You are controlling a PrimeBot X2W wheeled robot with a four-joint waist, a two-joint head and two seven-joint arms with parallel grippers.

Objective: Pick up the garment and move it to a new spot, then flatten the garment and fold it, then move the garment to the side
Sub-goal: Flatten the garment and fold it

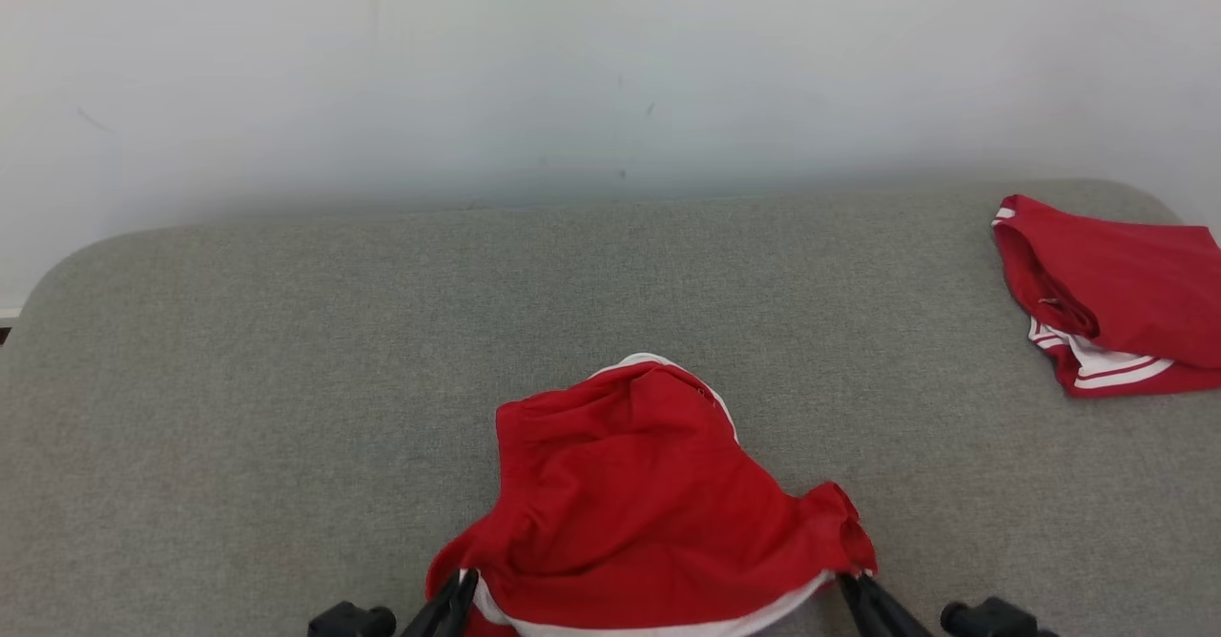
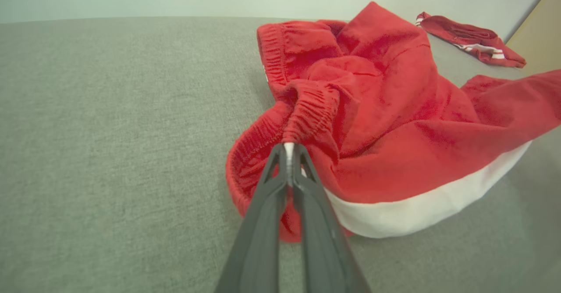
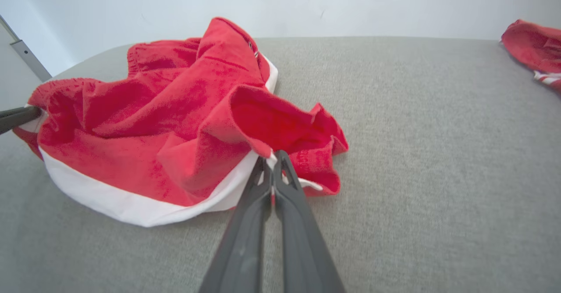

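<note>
I saw open grey surface (image 1: 238, 351) left and far. The left gripper (image 2: 289, 149) and right gripper (image 3: 272, 156) each clamped a near corner of the red garment (image 1: 620, 494).

Plain indoor room; its kind cannot be told.
Grey fabric-covered surface (image 1: 238, 380) with rounded corners meets a bare white wall (image 1: 572, 65).

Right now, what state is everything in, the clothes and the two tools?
Red garment: crumpled, pinched at two near edges.
Left tool: shut on the garment's gathered elastic edge.
Right tool: shut on its white-trimmed edge.
Second red garment: roughly folded, lying apart at far right.
</note>
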